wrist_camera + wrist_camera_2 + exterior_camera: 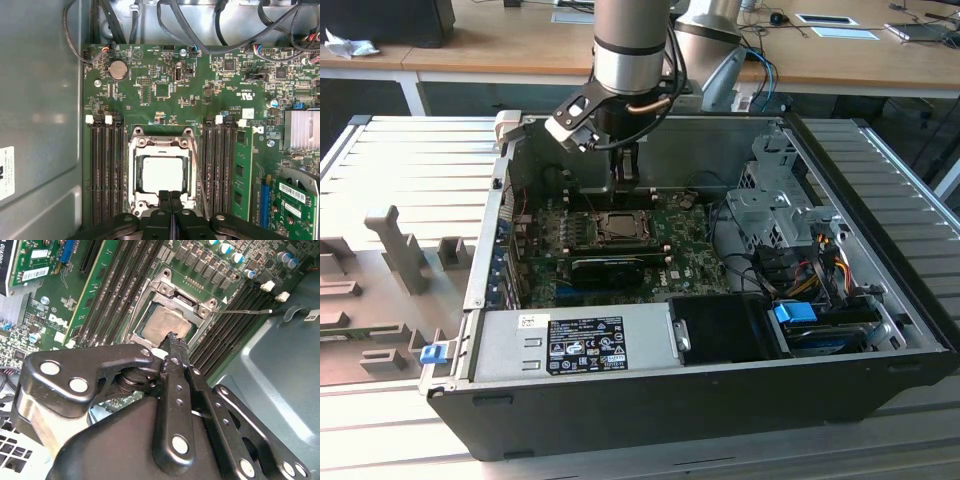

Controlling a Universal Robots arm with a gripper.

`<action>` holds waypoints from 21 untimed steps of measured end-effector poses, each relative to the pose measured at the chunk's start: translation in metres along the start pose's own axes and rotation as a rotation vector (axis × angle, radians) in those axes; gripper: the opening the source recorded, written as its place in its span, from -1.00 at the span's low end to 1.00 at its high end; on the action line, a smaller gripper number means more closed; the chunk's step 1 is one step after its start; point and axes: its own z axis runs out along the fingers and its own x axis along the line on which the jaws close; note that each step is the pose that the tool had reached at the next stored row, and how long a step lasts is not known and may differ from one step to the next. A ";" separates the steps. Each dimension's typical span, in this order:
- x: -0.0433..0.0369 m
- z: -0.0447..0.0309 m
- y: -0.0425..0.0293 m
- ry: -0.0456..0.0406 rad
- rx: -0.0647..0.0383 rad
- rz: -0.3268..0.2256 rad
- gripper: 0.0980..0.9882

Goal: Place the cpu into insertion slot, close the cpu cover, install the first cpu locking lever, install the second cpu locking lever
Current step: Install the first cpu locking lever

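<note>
Now: cpu in slot, cover down, jaws clenched on nothing

Exterior view: the arm reaches down into the open case [880,300]. The gripper [623,182] points down, close above the slot [603,224] on the board [690,250].

Second wrist view: the cpu [167,322] lies flat in the slot. The cover [204,322] frames it and looks folded down over its rim. The gripper [175,342] has its fingers pressed together with nothing between them, tip over the cover's near edge. Can't tell if it touches. A thin lever [245,311] pokes out sideways from a slot corner; I'd call it unlatched.

First wrist view: same read. The cpu [161,173] sits square in the cut-out of the cover [160,150]. The gripper [170,196], jaws shut, is at the middle of one cover edge. The lever [200,185] runs along the slot's side, standing a little off it.

Handling, my judgement:
- cpu: light, thin, stiff, fragile. Hold by opposite edges only, never press the face or underside.
- cover: thin stiff sheet metal, probably hinged. Push on the frame rim, not on the chip.
- lever: springy wire, likely slippery. Take it at the free end, expect it to push back.
</note>
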 end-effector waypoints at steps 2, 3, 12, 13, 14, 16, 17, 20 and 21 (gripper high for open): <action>0.0000 -0.0009 0.0000 0.0001 0.000 0.000 -0.98; 0.0000 -0.0013 0.0000 0.0000 0.000 0.000 -0.98; 0.0002 -0.0121 -0.0002 0.0003 0.000 0.000 -0.98; 0.0002 -0.0121 -0.0003 0.0003 0.000 -0.003 -0.98; 0.0002 -0.0121 -0.0003 0.0002 0.000 -0.014 -0.98; 0.0002 -0.0122 -0.0004 -0.0006 0.001 -0.058 -0.98; 0.0002 -0.0122 -0.0004 -0.0008 0.002 -0.096 -0.98; 0.0002 -0.0121 -0.0003 -0.0013 0.002 -0.165 -0.98; 0.0002 -0.0120 -0.0003 -0.0013 0.001 -0.176 -0.98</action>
